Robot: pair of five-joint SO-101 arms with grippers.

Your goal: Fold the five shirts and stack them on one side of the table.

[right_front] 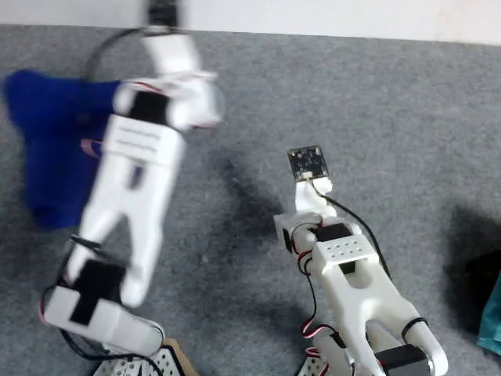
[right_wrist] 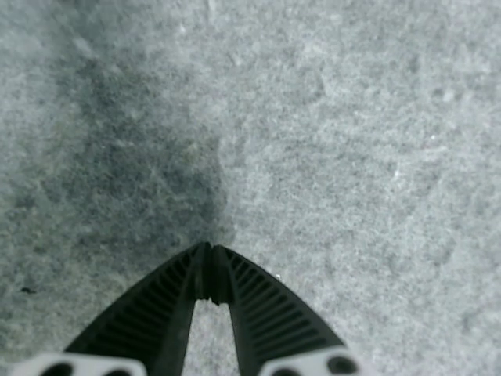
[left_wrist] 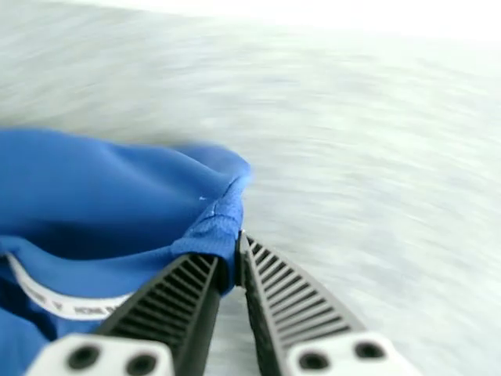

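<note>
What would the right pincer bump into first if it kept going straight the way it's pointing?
Probably just the grey table cover. The right pincer, shut and holding nothing, points down at it, and nothing else lies in that line. How far off it is, I can't tell.

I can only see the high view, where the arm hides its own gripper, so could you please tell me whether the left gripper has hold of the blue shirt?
Observer: Yes. The left wrist view shows the left gripper shut on a folded edge of the blue shirt.
Operator: Thank you. Is the right gripper carrying anything?
Observer: No. The right gripper is shut with nothing between its fingers, over the grey table.
Operator: Which part of the shirt is near the grip?
Observer: A white strip sewn inside the shirt lies beside the left gripper. I cannot tell which edge it belongs to.
</note>
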